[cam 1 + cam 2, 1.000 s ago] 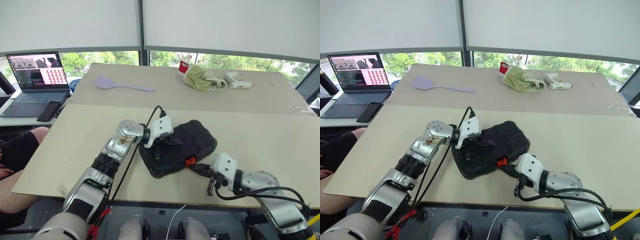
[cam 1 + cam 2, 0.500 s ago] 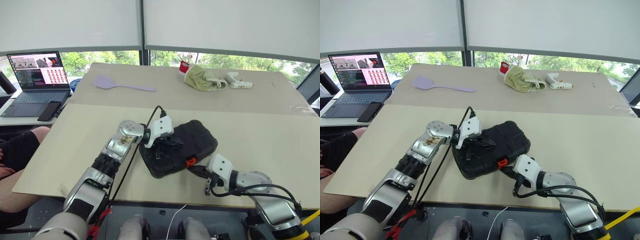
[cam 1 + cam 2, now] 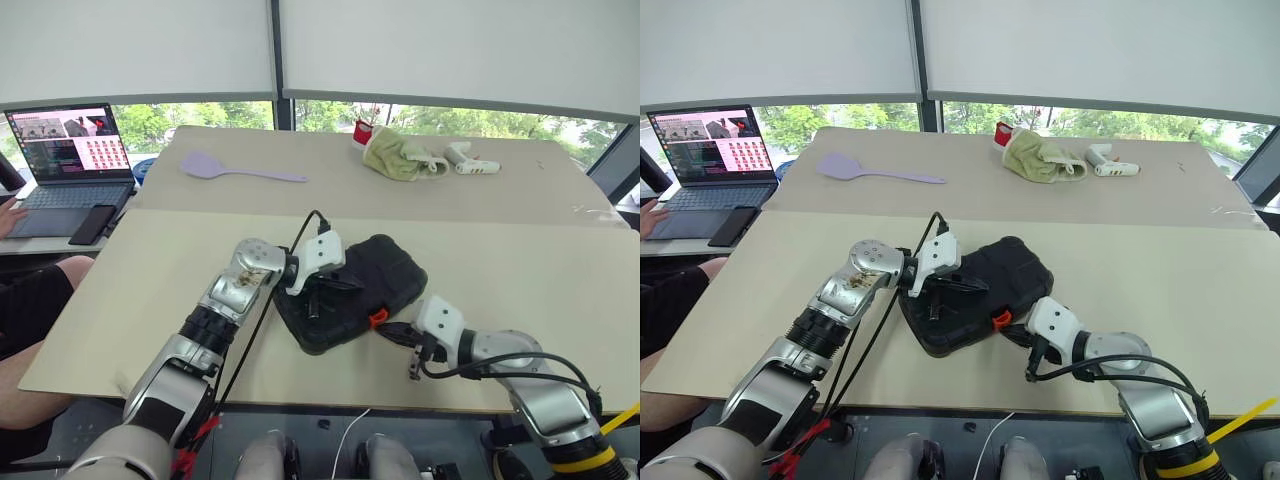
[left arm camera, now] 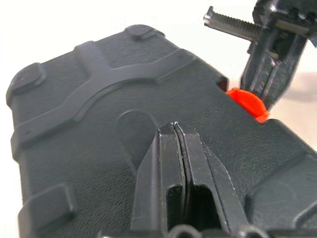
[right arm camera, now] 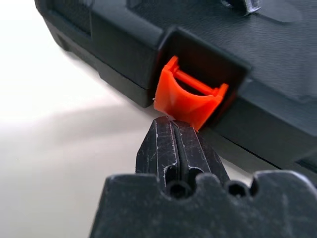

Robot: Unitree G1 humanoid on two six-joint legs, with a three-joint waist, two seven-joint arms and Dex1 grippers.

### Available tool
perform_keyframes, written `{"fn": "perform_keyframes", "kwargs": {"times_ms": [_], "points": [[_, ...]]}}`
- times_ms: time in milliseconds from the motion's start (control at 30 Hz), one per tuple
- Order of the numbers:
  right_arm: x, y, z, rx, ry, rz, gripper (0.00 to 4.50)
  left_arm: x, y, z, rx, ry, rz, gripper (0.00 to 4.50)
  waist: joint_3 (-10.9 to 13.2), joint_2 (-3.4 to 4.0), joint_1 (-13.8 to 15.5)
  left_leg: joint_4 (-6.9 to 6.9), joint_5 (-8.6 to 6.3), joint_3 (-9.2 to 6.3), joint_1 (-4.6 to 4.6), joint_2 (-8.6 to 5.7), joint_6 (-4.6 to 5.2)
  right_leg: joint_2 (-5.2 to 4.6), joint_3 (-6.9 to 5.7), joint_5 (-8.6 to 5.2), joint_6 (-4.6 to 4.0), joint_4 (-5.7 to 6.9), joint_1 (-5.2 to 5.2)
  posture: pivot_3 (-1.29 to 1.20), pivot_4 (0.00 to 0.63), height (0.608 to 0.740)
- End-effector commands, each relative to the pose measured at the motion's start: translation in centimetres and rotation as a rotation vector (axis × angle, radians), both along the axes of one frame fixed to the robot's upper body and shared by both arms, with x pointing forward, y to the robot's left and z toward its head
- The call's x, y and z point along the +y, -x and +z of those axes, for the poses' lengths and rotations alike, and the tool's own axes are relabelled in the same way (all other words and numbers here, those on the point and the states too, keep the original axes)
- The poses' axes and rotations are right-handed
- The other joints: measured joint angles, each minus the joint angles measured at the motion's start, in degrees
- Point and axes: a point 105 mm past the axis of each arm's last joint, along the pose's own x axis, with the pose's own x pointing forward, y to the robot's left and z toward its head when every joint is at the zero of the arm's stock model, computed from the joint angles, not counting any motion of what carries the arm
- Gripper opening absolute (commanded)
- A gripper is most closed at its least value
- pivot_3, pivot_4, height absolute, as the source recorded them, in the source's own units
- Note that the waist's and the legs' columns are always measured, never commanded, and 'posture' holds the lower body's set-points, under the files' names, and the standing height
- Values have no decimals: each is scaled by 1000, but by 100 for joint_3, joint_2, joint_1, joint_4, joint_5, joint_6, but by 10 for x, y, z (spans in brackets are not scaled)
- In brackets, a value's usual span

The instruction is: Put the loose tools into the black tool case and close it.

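Beige counter (image 3: 520,270) — black tool case (image 3: 350,292) lid down. Left gripper (image 4: 176,133) pinched together, pressing lid; right gripper (image 5: 171,130), also together, has edged up against orange latch (image 5: 190,99) — latching remains.

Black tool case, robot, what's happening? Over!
Left gripper shut, pressing on black tool case lid. Right gripper shut, tips at orange latch, unfastened. Nothing in the way.

Bright daylight from the windows (image 3: 200,120), soft shadows on table (image 3: 520,270); wrist views overexposed, near edges blurred.
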Motion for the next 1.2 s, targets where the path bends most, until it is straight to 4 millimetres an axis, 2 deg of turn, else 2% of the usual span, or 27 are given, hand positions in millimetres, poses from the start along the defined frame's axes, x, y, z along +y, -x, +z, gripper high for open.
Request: {"fn": "perform_keyframes", "kwargs": {"times_ms": [33,233,433,567,600,667,733,800,867,900,967,1033,1100,1167,1200], "points": [[8,-10,55,-216,-74,18,0,17,29,-82,264,-217,13,79,0,-1,-7,-3,0,-1,5,0,-1,0,-1,0,0,0,0,0,150,740],[7,-13,47,-197,-60,12,0,17,28,-82,267,-214,21,79,-4,0,-13,-42,-1,-5,68,-1,-7,-3,-6,-20,17,-28,42,0,150,740],[4,-10,37,-154,-61,6,0,20,24,-79,257,-195,48,79,-12,5,95,-60,-13,-13,60,-1,-22,-1,-18,16,4,-75,50,0,150,740],[-6,-3,39,-150,-64,0,0,24,19,-71,223,-155,65,79,-12,6,98,-61,-20,-14,58,-1,-23,-1,-20,14,5,-81,52,0,150,740],[-9,0,41,-152,-73,2,0,25,17,-67,204,-135,70,79,-12,5,97,-61,-20,-15,58,-1,-24,-1,-21,14,6,-81,52,0,150,740],[-15,6,47,-166,-100,-5,0,21,11,-48,136,-19,70,79,-10,9,85,-62,-21,-15,59,-1,-24,-1,-20,10,0,-82,52,0,150,740],[-19,11,50,-196,-117,-5,0,21,10,-21,84,134,60,79,-2,18,71,-67,-21,-15,58,-1,-25,-2,-14,10,2,-83,50,0,150,740],[-25,18,49,-209,-118,15,0,30,8,1,45,244,72,79,23,31,54,-76,-20,-15,57,-1,-26,0,-8,13,6,-81,42,0,150,740],[-35,28,49,-187,-182,25,0,49,13,23,5,324,57,598,63,30,61,-89,-11,-19,48,0,-38,3,-8,11,2,-81,32,0,150,740],[-41,30,51,-199,-197,14,0,59,15,29,-17,337,66,716,76,37,53,-92,-5,-17,37,0,-46,11,-10,10,-1,-77,17,0,150,740],[-54,33,53,-178,-219,-17,0,83,20,38,-52,331,101,1566,93,39,43,-95,28,-15,6,0,-13,26,-9,12,-4,-70,9,0,150,740],[-70,35,57,-192,-226,-44,626,111,24,40,-95,296,165,2403,121,39,43,-95,47,-15,-8,0,-42,50,-10,13,-6,-61,-8,0,150,740],[-83,37,57,-217,-194,-51,1111,135,27,38,-113,263,249,3026,152,33,55,-97,52,-14,-10,-1,-51,50,-12,13,-6,-62,-10,0,150,740],[-100,39,54,-227,-144,-65,1804,168,34,24,-128,181,361,3791,180,29,84,-97,30,-14,-12,-2,-15,48,-13,13,-5,-70,-14,0,150,740],[-105,39,53,-235,-130,-66,2142,178,38,19,-142,142,391,4145,187,32,87,-97,25,-14,-15,-2,-9,46,-14,13,-3,-75,-20,0,150,740]]}}
